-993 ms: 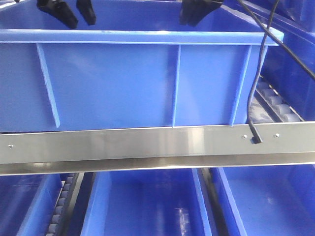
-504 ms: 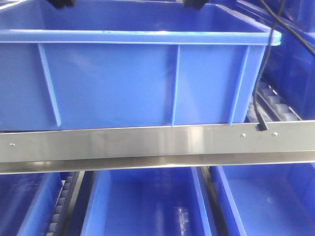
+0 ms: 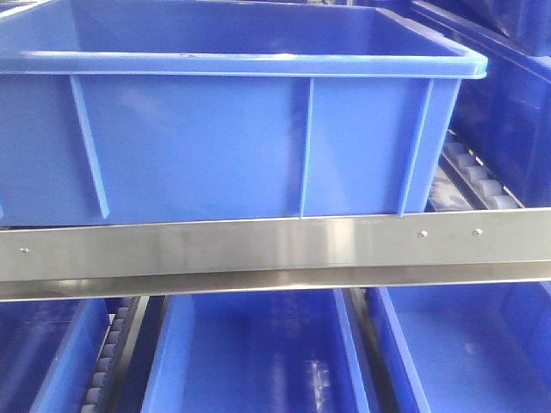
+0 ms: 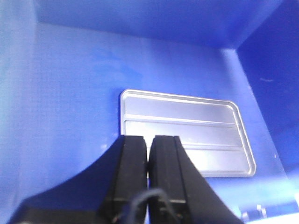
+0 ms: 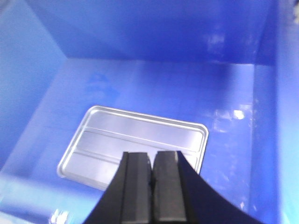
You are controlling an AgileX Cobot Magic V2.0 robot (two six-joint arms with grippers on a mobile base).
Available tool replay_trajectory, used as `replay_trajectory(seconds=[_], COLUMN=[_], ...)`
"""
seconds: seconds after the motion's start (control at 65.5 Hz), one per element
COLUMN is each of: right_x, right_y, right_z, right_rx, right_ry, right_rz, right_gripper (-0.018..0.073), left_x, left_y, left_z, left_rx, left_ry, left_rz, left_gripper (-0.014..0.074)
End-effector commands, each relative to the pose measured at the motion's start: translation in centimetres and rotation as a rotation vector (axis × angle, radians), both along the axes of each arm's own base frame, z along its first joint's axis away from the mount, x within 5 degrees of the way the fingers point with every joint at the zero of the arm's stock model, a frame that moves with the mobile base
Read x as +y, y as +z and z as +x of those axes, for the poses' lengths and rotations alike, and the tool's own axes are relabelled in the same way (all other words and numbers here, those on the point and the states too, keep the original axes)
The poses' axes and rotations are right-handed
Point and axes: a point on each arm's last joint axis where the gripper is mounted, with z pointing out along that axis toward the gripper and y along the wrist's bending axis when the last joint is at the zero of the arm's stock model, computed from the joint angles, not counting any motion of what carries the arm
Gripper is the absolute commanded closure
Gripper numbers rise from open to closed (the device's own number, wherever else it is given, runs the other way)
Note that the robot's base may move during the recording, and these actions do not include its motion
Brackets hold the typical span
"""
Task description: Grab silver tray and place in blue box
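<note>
Both sets of jaws are pressed together with nothing between them. The left gripper [image 4: 149, 149] and the right gripper [image 5: 152, 163] each hang above the floor of the blue box [image 3: 258, 64], looking down into it. In the front view the black fingers and the dangling cable that showed over the box rim a second ago are gone; half a second ago only their tips remained at the top edge, so both arms have lifted up and out of that view.

The silver tray [image 4: 184, 133] lies flat on the box floor, ribs up, apart from both grippers, near one wall in the right wrist view [image 5: 133, 140]. With the tray released inside and the arms withdrawn, the placing looks done; only the retreat seems left.

The box stands on a steel rail [image 3: 275, 249] of a rack, with a roller track [image 3: 469, 176] beside it. Narrower blue bins [image 3: 254, 353] sit on the level below. Nothing else of the room shows.
</note>
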Motion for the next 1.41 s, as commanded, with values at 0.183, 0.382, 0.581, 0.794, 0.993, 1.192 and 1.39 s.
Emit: replay_trajectory(seconds=[0.183, 0.382, 0.581, 0.794, 0.993, 1.192, 1.39], right_x=[-3.3, -5.3, -6.3, -6.3, -6.3, -6.6, -9.1], right_y=[-0.9, -3.2, -3.2, -3.2, -3.2, -4.4, -6.8], right_z=[-8.0, -12.8, -15.0, -15.0, -15.0, -15.4, -17.6], right_rx=[-0.355, -0.415, -0.487, -0.490, -0.490, -0.470, -0.509], right_ry=[0.059, 0.075, 0.066, 0.066, 0.066, 0.062, -0.113], right_rz=[-0.015, -0.048, -0.019, -0.018, -0.018, -0.028, -0.042], right_gripper=[0.0501, 0.0501, 0.0501, 0.0501, 0.0501, 0.0501, 0.0501], left_x=[3.1, 5.4, 6.8, 7.0, 7.0, 7.0, 7.0], left_y=[-2.1, -4.6, -5.2, -5.1, -5.1, -5.1, -5.1], left_z=[-8.2, -14.1, -17.6, -18.2, -18.2, -18.2, -18.2], left_rx=[-0.279, -0.410, -0.567, -0.599, -0.599, -0.599, -0.599], left_ry=[-0.016, -0.014, -0.009, -0.008, -0.008, -0.008, -0.008], left_rz=[-0.055, -0.100, -0.160, -0.172, -0.172, -0.172, -0.172], left_gripper=[0.0602, 0.0603, 0.0603, 0.0603, 0.0603, 0.0603, 0.0603])
